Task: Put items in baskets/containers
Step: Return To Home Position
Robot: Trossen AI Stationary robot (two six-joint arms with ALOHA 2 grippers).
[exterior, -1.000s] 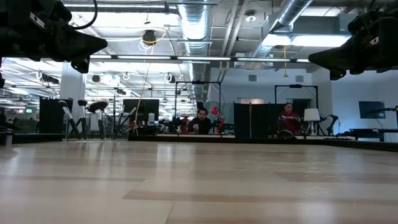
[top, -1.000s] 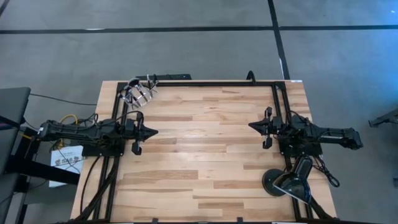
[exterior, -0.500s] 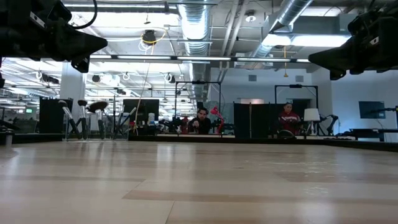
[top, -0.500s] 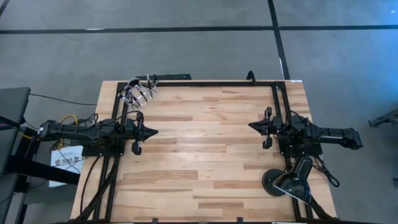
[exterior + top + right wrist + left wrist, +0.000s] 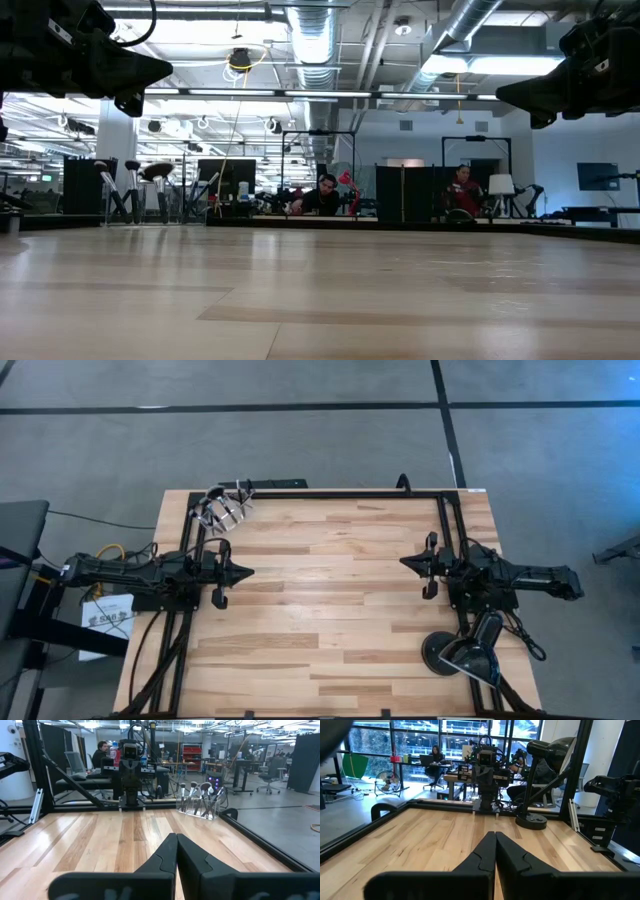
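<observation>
**Item 1.** Left arm (image 5: 150, 573): drawn back over the left edge of the table (image 5: 330, 620). Its jaws are pressed together to a thin seam and hold nothing.

**Item 2.** Right arm (image 5: 500, 578): mirrored at the right edge, jaws likewise pressed together and empty.

**Item 3.** Clear cup (image 5: 198, 809): at the table's far left corner, close to the left arm, well apart from the right. The brushes (image 5: 204, 787) stand in it, heads up.

**Change noted.** Against a second ago we find no shift in arms, cup or brushes. Only a seated person (image 5: 322, 198) in the room beyond has leaned forward. We judge the arms home and the filling finished, since no brush lies loose on the boards.

**Not determinable.**
- The brush count, because the heads overlap.
- The cup's walls, which are almost invisible from above.
- The lamp base (image 5: 443, 653), partly covered by the lamp's own head.
</observation>
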